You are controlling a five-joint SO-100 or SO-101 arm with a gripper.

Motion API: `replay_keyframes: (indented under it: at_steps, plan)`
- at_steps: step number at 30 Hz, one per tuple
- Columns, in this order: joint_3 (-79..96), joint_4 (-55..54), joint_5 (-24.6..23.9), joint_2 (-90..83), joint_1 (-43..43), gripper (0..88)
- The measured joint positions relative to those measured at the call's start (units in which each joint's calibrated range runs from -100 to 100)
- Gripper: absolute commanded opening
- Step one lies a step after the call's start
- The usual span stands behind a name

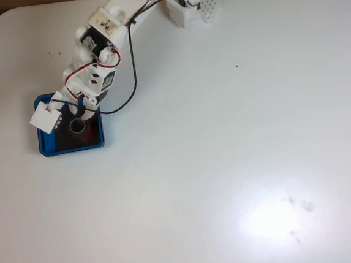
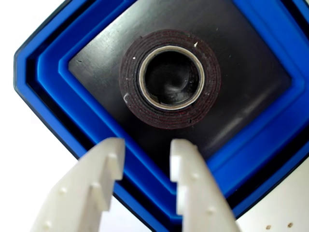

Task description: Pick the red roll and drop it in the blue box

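Sitting flat on the black floor of the blue box, the red roll has bare floor all round it, clear of the walls, with the empty claw narrowly parted over the box's near rim.

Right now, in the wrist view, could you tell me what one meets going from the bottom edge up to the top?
Narrowly parted gripper jaws → near blue rim of the blue box → the red roll lying flat on the black floor → black floor beyond it.
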Motion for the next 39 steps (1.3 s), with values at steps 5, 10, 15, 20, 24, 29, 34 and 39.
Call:
replay_keyframes:
  at_steps: [5, 10, 15, 20, 24, 29, 34, 39]
  plan:
    - [2.2, 0.0, -0.3, -7.5, 0.1, 9.1]
    - [14.3, 0.0, -0.3, -22.6, 0.1, 9.1]
    - [29.9, 0.0, -0.3, -41.7, -0.1, 9.1]
    - [44.0, 0.0, -0.3, -59.9, -0.1, 9.1]
    - [53.9, 0.0, -0.1, -71.7, -0.1, 9.1]
    - [63.7, -0.2, -0.1, -81.5, -1.3, 9.1]
    - [74.3, -5.5, -0.1, -90.0, -4.6, 9.1]
    - [87.4, -11.9, 0.1, -98.4, -7.2, 9.1]
